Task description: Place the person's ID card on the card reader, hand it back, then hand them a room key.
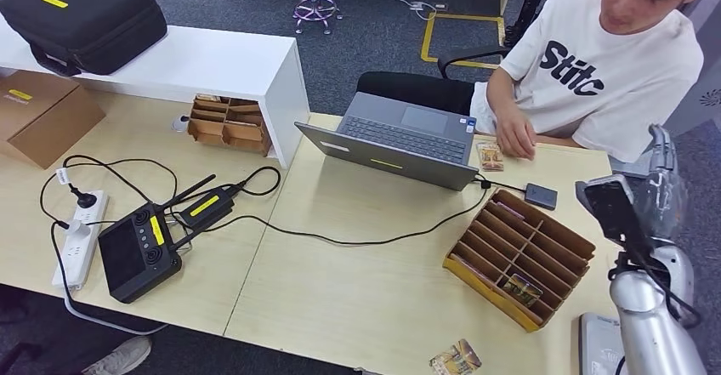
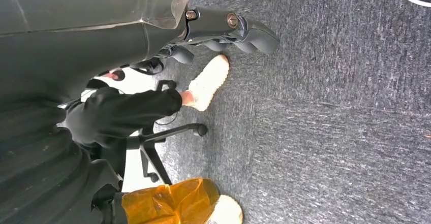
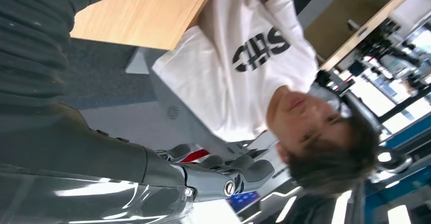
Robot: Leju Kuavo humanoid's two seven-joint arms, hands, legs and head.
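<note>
ID card point(image 1: 489, 156) lies to the left of the right hand point(image 3: 223, 176) (empty, fingers loosely apart), long axis toward the person point(image 1: 608, 60).

Card point(image 1: 457, 359) at table's near edge cut off by frame; print on it too small to read.

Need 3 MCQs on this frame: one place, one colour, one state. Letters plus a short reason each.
1. Where is the cardboard divider tray?
A. right of the laptop, on the table
B. on the white shelf
C. on the floor

2. What colour is the person's T-shirt?
A. black
B. white
C. orange

3. What state is the laptop in?
A. closed flat
B. open
C. stowed in the black case

Answers: 1 A, the tray sits on the tabletop past the laptop's right corner. 2 B, the shirt is white with dark lettering. 3 B, keyboard and trackpad show.
</note>
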